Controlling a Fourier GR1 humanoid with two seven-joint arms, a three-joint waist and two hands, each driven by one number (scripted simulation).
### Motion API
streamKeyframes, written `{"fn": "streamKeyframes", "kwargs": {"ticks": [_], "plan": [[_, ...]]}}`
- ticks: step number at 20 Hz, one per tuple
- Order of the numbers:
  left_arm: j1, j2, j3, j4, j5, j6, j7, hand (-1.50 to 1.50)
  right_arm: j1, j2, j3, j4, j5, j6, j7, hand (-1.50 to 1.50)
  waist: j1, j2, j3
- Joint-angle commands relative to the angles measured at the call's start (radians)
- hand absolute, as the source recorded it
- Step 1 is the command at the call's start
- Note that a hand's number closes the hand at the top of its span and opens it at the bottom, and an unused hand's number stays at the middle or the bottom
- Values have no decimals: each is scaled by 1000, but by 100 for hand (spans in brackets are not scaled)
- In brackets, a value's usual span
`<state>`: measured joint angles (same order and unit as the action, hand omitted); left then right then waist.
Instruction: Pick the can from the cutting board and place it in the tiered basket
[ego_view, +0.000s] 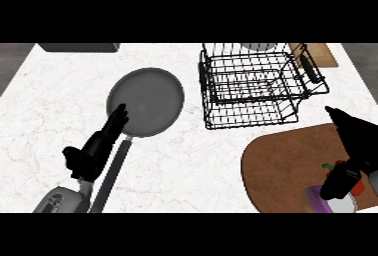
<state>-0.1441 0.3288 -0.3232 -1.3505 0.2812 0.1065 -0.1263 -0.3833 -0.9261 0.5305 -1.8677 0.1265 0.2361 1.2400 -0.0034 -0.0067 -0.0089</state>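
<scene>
The can (330, 201), purple-sided with a pale top, stands on the round brown cutting board (284, 165) at the lower right, cut off by the view's edge. My right hand (354, 142) hovers just over it, fingers straight and pointing away from me. Its thumb reaches down onto the can's upper side and hides part of it, so the hand is open. The black wire tiered basket (251, 85) stands at the back, beyond the board, with nothing in it. My left hand (96, 147) rests open at the lower left, fingers straight.
A grey frying pan (145, 102) lies left of the basket, its handle (111, 175) running toward me beside my left hand. A grey box (77, 46) sits at the back left. A wooden board (319, 54) lies behind the basket. White marble counter (192, 165) spreads between pan and board.
</scene>
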Motion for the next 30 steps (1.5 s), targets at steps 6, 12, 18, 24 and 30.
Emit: {"fn": "streamKeyframes", "kwargs": {"ticks": [6, 12, 18, 24, 30], "plan": [[10, -2, 26, 29, 7, -15, -17, 0, 65, 10, 45, 4, -14, 4, 247, -150, -12, 0, 3], [-24, 1, 35, 5, -1, -13, 25, 0, 91, 39, 69, 21, 43, -42, 247, -150, -12, 0, 4], [-30, -3, 45, 25, -5, -22, 23, 0, 141, 28, 33, 19, 44, -42, 247, -150, -14, 2, 5], [13, -17, 36, 31, -23, -38, -36, 0, 216, 51, 41, -2, 88, -80, 247, -150, -9, 3, 5], [-4, -22, 51, 0, -27, -30, 11, 0, 278, 47, 15, -5, 100, -81, 217, -150, -5, 5, 8]]}}
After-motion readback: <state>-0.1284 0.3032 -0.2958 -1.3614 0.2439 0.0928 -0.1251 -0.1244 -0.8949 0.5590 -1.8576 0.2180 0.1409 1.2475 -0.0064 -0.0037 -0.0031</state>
